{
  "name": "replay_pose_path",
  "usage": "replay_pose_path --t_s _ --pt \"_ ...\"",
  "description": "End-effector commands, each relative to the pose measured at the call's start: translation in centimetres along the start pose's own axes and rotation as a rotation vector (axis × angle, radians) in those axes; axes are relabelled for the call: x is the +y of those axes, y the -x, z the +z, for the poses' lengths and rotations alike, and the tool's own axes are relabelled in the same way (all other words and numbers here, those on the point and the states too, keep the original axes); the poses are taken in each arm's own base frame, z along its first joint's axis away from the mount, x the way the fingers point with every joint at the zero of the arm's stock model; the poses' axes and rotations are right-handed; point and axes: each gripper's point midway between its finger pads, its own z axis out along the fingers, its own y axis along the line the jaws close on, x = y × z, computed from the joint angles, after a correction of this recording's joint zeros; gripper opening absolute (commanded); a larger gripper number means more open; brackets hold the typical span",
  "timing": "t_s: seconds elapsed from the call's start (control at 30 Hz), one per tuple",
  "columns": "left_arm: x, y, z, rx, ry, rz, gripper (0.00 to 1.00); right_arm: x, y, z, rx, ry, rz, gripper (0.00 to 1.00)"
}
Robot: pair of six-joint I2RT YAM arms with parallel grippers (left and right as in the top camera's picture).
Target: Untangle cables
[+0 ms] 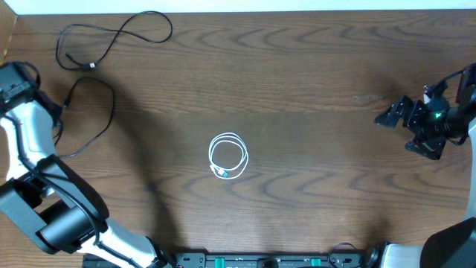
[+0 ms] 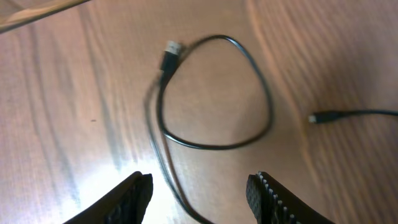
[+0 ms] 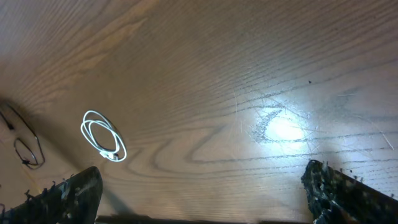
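Observation:
The white cable [image 1: 227, 157] lies wound in a small coil at the table's middle, and also shows in the right wrist view [image 3: 103, 142]. One long black cable [image 1: 111, 42] loops at the far left corner. The other black cable [image 1: 100, 112] curves along the left side next to my left arm. In the left wrist view this black cable [image 2: 267, 106] forms a loop with a USB plug [image 2: 171, 53], and its strand runs between the open fingers of my left gripper [image 2: 199, 199]. A second small plug [image 2: 320, 118] lies to the right. My right gripper [image 3: 199, 193] is open and empty, at the right side of the overhead view [image 1: 401, 132].
The wooden table's back edge [image 1: 297, 10] runs along the top. Thick black cords and the arm bases [image 1: 260, 260] sit at the front edge. My left arm [image 1: 33, 141] covers the left edge of the table.

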Motion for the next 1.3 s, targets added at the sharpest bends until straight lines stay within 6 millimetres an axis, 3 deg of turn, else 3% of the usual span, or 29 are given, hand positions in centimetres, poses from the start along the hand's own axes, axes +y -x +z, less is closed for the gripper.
replay_pose_path --t_s 0.0,0.1,0.2,0.33,0.47,0.63,0.7,0.87,1.27 --pt "1.1 -0.5 0.9 0.025 0.030 0.001 0.54 0.2 0.0 -0.4 -0.016 0.009 -0.021 0.99" --pt "0.7 -0.7 0.9 0.039 0.007 0.000 0.54 0.2 0.0 -0.4 -0.016 0.008 -0.020 0.99" --pt "-1.2 -1.6 0.8 0.091 -0.104 -0.004 0.54 0.2 0.0 -0.4 -0.016 0.008 -0.020 0.99" --pt "-3.7 -3.1 0.4 0.169 -0.251 -0.006 0.41 0.2 0.0 -0.4 -0.016 0.008 -0.020 0.99" --pt "-4.4 -4.5 0.4 0.208 -0.280 0.007 0.40 0.2 0.0 -0.4 -0.016 0.008 -0.020 0.99" --pt "-3.5 -6.7 1.8 0.255 -0.234 0.019 0.41 0.2 -0.2 -0.4 -0.005 0.006 -0.034 0.99" --pt "-2.2 -7.3 2.8 0.267 -0.164 -0.003 0.54 0.1 -0.4 -0.4 0.001 0.005 -0.038 0.99" --pt "-0.3 -8.5 4.9 0.312 -0.073 -0.050 0.56 0.1 -0.7 -0.4 0.012 0.003 -0.045 0.99" --pt "2.0 -9.1 6.9 0.358 0.001 -0.224 0.63 0.1 -0.7 -0.4 0.013 0.003 -0.047 0.99"
